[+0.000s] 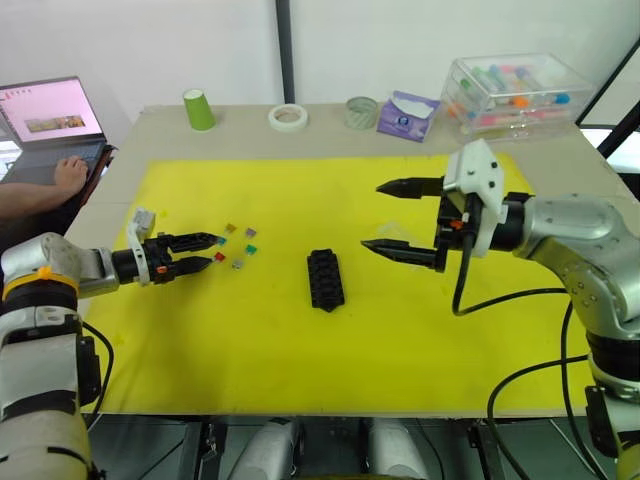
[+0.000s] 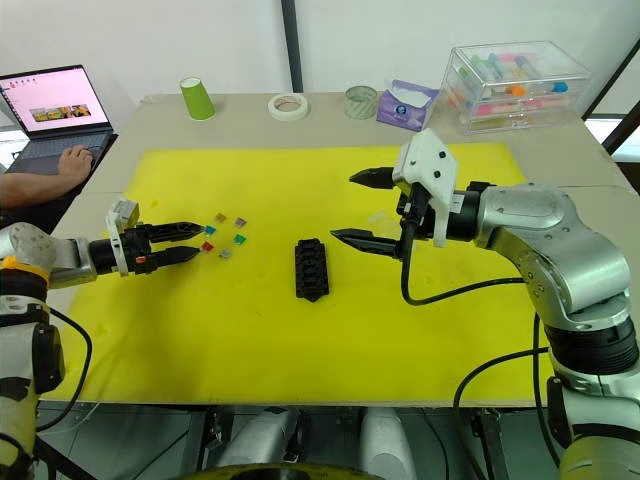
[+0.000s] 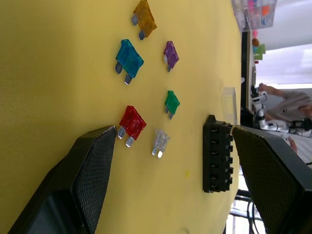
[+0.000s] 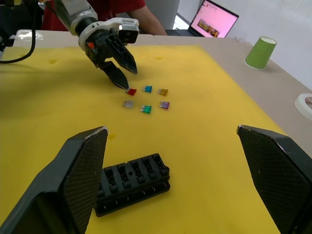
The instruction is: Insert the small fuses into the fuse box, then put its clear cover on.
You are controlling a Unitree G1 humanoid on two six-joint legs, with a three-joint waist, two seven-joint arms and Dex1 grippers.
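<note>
Translucent glossy plastic fuses [image 3: 132,121] with bare metal blades, matt black plastic fuse box [image 1: 325,279], smooth matt yellow mat [image 1: 300,340].

No legible text, labels or numbers; laptop screen [image 1: 52,108] content too small to read.

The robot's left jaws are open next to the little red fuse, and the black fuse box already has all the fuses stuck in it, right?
Not quite. The fuse box is empty; the right wrist view shows bare slots. The fuses lie loose on the yellow mat. The left gripper is indeed open beside the red fuse.
</note>
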